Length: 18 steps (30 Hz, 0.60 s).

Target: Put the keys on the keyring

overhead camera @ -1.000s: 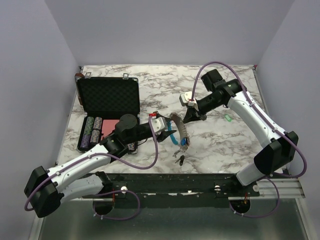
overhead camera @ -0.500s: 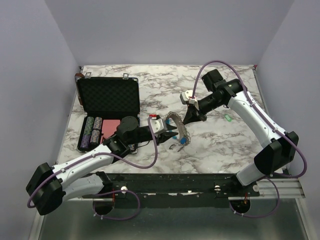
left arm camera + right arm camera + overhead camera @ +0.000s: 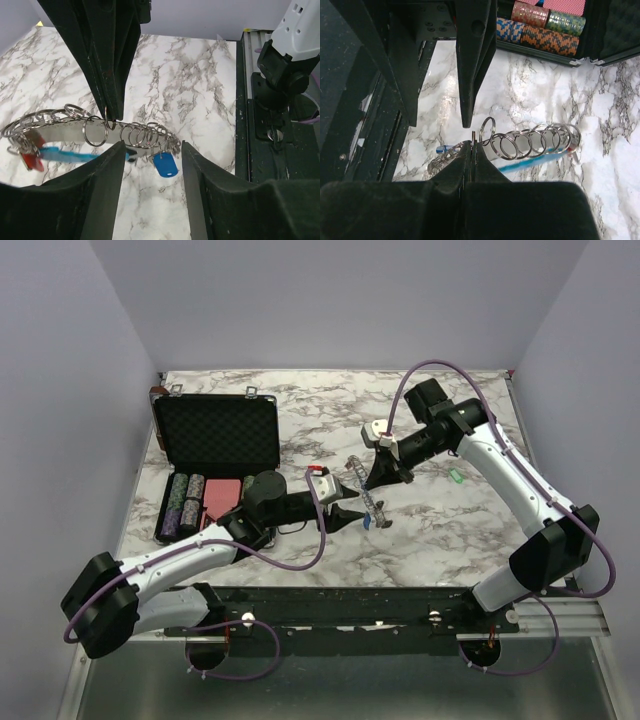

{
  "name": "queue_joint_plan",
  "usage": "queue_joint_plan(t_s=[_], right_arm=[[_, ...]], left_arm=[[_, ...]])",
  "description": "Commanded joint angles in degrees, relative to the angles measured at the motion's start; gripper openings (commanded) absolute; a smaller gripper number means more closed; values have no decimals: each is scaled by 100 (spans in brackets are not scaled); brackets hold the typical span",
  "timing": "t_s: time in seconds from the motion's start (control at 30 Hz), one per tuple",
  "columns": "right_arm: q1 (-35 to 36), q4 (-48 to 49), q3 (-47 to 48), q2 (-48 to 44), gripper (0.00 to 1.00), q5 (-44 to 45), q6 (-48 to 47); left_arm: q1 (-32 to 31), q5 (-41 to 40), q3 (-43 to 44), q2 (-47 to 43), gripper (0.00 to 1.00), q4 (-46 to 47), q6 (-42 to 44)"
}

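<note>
The keyring [image 3: 135, 134] is a thin loop with a blue strip, strung with several small split rings; it hangs above the marble between the two grippers. A red key [image 3: 31, 161] hangs at one end and a blue key [image 3: 165, 165] near the other. My right gripper [image 3: 472, 146] is shut on the keyring's wire [image 3: 485, 136], coming down on it from above in the top view [image 3: 376, 480]. My left gripper [image 3: 152, 148] stands open just short of the rings, nothing between its fingers [image 3: 350, 512]. A green key [image 3: 455, 477] lies on the table further right.
An open black foam-lined case [image 3: 215, 435] sits at the back left, with rows of poker chips [image 3: 185, 502] and a pink block in its near half. The chips [image 3: 540, 27] also show in the right wrist view. The table's front rail [image 3: 260, 100] runs near the left gripper.
The keyring hung in a long arc with keys low near the table; now it is drawn up into a short row. The left gripper narrowed, reopened and shifted right. The right gripper stayed shut.
</note>
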Motion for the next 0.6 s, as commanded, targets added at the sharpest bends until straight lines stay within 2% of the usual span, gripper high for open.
queue_joint_plan(t_s=[0.0,0.4,0.57], right_arm=[[48,-23,-27,-154,0,-372,68],[83,-49,-79,-163,0,-469,68],[92,-49,-88,-172,0,-504,59]], left_arm=[[-42,-64,193,103,58,298,-93],[-43,-522,308,182,59,422,-101],[-51,-540,308,209,54,448,-102]])
